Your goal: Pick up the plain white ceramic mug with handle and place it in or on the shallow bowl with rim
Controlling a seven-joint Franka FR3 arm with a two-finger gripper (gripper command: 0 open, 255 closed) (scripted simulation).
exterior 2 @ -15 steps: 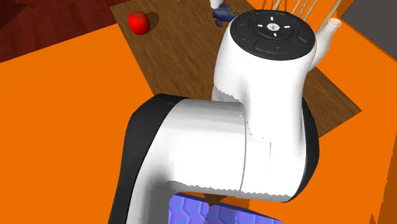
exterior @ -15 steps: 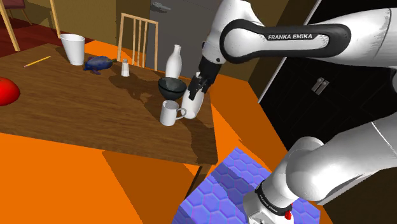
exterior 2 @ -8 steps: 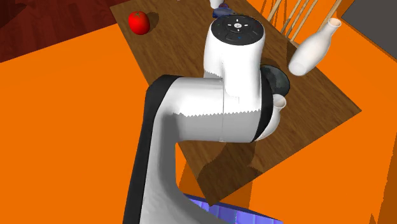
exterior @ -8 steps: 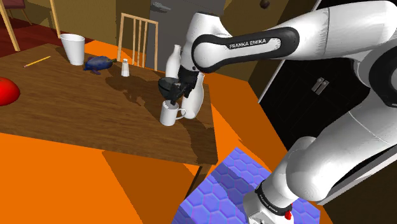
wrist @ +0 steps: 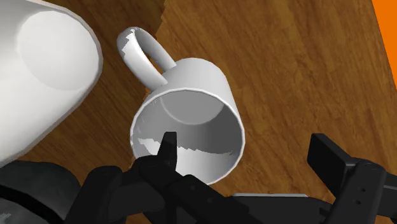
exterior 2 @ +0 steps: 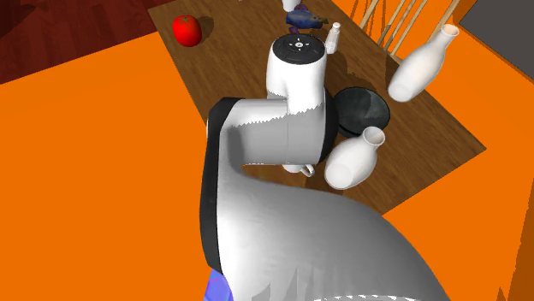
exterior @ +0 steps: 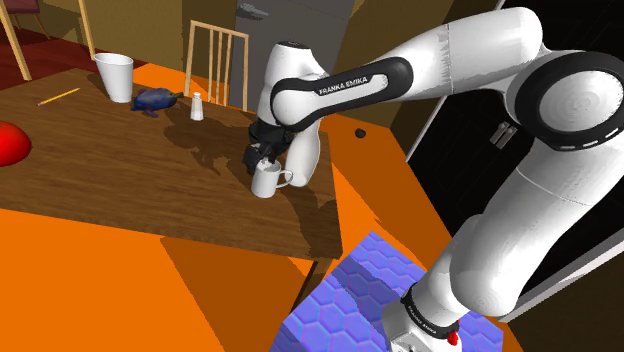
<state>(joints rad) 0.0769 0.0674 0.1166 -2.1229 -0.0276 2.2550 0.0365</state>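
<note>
The white mug stands upright on the wooden table, close to the edge nearest the stand, and its handle points toward the rounded white vase just beside it. The black gripper hangs directly above the mug with its claw released. In the wrist view, one finger sits over the mug's open mouth while the other stands well outside the wall, and neither appears to touch the cup. The step in hand looks like the final descent for a rim grasp. To do it well, the arm should go straight down, so that the inner finger drops inside the mouth without clipping the rim and the outer finger slides down the outside of the wall opposite the handle. The claw should close only once both pads overlap a good depth of wall, since a pinch at the very lip would probably let the smooth cup swing or slip. The vase is the main hazard, as any sideways drift toward the handle could nudge it over. A clean vertical lift should come first, followed by a short carry to the dark shallow bowl, which the second exterior view shows near the vase and partly behind the arm.
</note>
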